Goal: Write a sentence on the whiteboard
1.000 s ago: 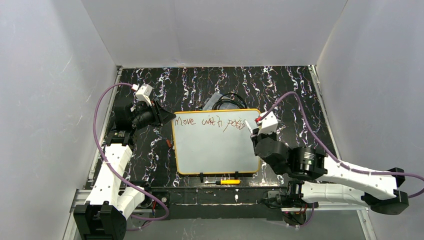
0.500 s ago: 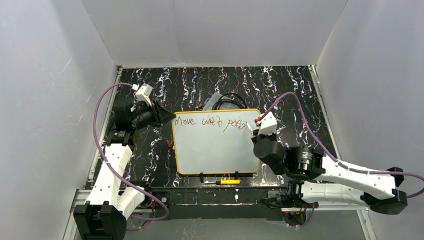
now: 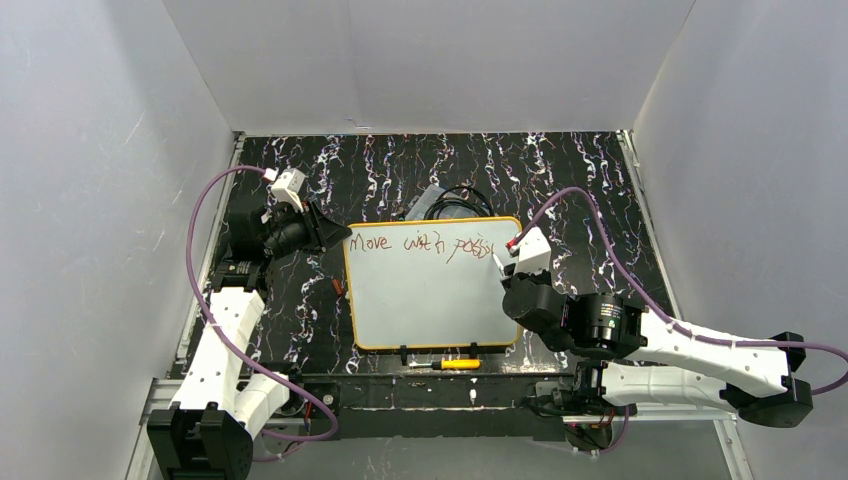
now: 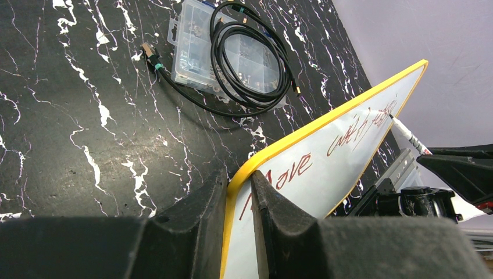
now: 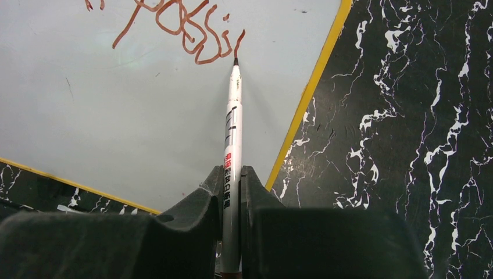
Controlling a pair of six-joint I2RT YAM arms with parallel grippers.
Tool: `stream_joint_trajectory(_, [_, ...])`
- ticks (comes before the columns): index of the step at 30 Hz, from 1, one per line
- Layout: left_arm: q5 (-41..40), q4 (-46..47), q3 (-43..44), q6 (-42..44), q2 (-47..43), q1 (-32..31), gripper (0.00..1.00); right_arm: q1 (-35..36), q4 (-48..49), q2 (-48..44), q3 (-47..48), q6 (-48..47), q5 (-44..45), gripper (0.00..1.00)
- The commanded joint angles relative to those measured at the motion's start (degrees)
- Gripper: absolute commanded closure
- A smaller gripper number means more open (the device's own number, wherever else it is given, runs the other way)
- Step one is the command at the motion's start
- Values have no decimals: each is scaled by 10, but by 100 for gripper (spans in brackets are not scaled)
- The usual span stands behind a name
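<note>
- Right gripper (image 5: 231,189): clamped on a white marker (image 5: 233,110), barrel pinched between the fingers, tip pointing straight out ahead of the claw.
- Marker tip touching the whiteboard (image 5: 116,133), right at the tail of the last stroke of the sentence (image 5: 186,29). Reads roughly "Move with passi", so judged unfinished.
- Left gripper (image 4: 238,186): closed on the board's yellow rim at the far-left corner, one finger on each side of the edge. Bracing only, well apart from the writing spot.
- Key relation: marker long axis roughly square to the writing line, so further letters mean sideways travel to the claw's right.
- Only a narrow strip of blank white between tip and right-hand rim. Far more free board back toward the claw, under the written line.
- Right arm nearer and already on the spot.
- Likely enough room for the remaining letters. Probably goes on along the same line, to the right.
</note>
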Motion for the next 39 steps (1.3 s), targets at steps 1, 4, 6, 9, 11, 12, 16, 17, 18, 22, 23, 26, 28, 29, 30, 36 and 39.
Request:
stream_joint_trajectory(1, [10, -10, 11, 1, -4, -2, 81, -2, -41, -3, 14, 28, 12, 99])
stream_joint_trajectory(4, [10, -9, 11, 1, -4, -2, 81, -3, -50, -6, 20, 34, 27, 99])
stream_joint_trajectory(6, [10, -9, 11, 1, -4, -2, 81, -2, -44, -9, 22, 30, 37, 99])
stream_joint_trajectory(9, [11, -9, 11, 1, -4, -2, 81, -2, -23, -7, 24, 11, 46, 99])
stream_joint_trajectory(11, [11, -9, 11, 1, -3, -2, 81, -2, -14, 0, 28, 2, 52, 99])
stream_joint_trajectory(12, [11, -9, 11, 1, -3, -2, 81, -2, -8, 3, 30, -4, 57, 99])
stream_joint_trajectory(16, [11, -8, 11, 1, -3, -2, 81, -2, 21, 11, 36, -31, 63, 99])
stream_joint_trajectory(17, [11, -8, 11, 1, -3, -2, 81, -2, 27, 12, 37, -36, 65, 99])
stream_joint_trajectory(18, [11, -9, 11, 1, -3, -2, 81, -2, 34, 14, 38, -41, 65, 99])
stream_joint_trajectory(22, [11, -9, 11, 1, -2, -2, 81, -2, 38, 26, 38, -49, 60, 99])
stream_joint_trajectory(23, [11, -9, 11, 2, -2, -2, 81, -2, 38, 29, 38, -49, 57, 99])
stream_joint_trajectory(26, [11, -9, 11, 1, -3, -2, 81, -2, 36, 32, 34, -46, 51, 99])
stream_joint_trajectory(28, [11, -9, 11, 1, -3, -2, 81, -2, 33, 27, 33, -43, 53, 99])
stream_joint_trajectory(29, [11, -9, 11, 1, -3, -1, 81, -2, 33, 23, 34, -43, 52, 99])
stream_joint_trajectory(30, [11, -9, 11, 1, -4, -2, 81, -2, 33, 19, 34, -42, 51, 99])
stream_joint_trajectory(36, [9, -10, 11, 2, -5, -2, 81, -2, 42, -17, 29, -47, 47, 99])
stream_joint_trajectory(39, [8, -11, 11, 2, -5, -2, 81, -2, 33, -26, 28, -40, 54, 99])
